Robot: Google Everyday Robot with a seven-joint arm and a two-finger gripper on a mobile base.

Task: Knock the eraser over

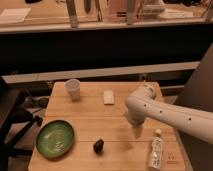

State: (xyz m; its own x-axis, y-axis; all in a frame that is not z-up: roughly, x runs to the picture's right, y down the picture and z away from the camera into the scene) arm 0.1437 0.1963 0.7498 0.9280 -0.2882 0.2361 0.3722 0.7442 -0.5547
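Observation:
The eraser (pixel 98 145) is a small dark rounded lump standing on the wooden table (pixel 90 117), near the front edge and right of the green plate. My gripper (pixel 136 132) hangs from the white arm (pixel 170 116) that reaches in from the right. It points down over the table, to the right of the eraser and apart from it. Nothing shows in it.
A green plate (pixel 55 138) lies at the front left. A white cup (pixel 73 89) stands at the back left. A flat white block (pixel 108 96) lies at the back middle. A small bottle (pixel 155 150) lies at the front right, close to the gripper.

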